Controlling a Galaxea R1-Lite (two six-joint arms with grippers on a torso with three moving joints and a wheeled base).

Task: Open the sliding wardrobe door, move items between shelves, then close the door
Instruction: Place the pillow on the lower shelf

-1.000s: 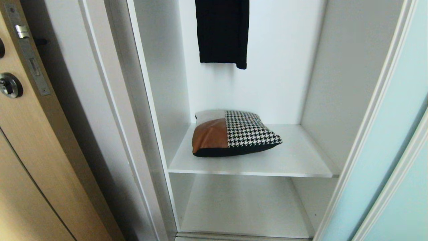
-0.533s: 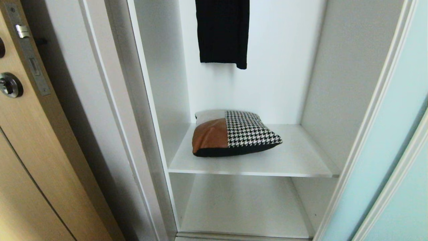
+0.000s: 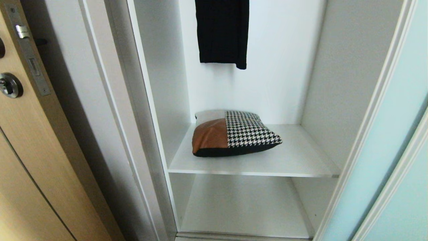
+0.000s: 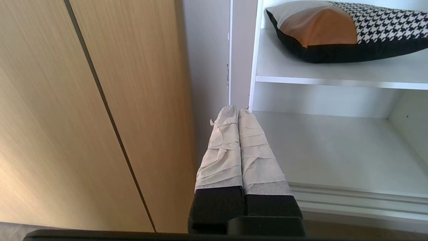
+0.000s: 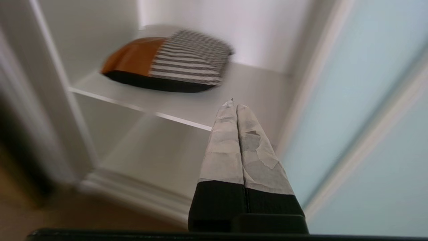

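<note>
A square patchwork cushion (image 3: 234, 134) (image 4: 344, 31) (image 5: 170, 60) with brown leather, houndstooth and grey patches lies on the upper white shelf (image 3: 294, 160) of the wardrobe. A lower shelf (image 3: 244, 207) sits beneath it. The frosted aqua sliding wardrobe door (image 3: 388, 134) (image 5: 364, 100) is slid aside to the right. Neither arm shows in the head view. My left gripper (image 4: 238, 108) is shut and empty, low by the wardrobe's left post. My right gripper (image 5: 233, 105) is shut and empty, in front of the opening and pointing at the upper shelf's right part.
A black garment (image 3: 222, 31) hangs above the cushion. A light wood hinged door (image 3: 30, 150) with a metal lock plate stands at the left. The wardrobe's floor track (image 4: 351, 197) runs below the lower shelf.
Nothing has moved in the head view; cushion, shelves and door stay as they were.
</note>
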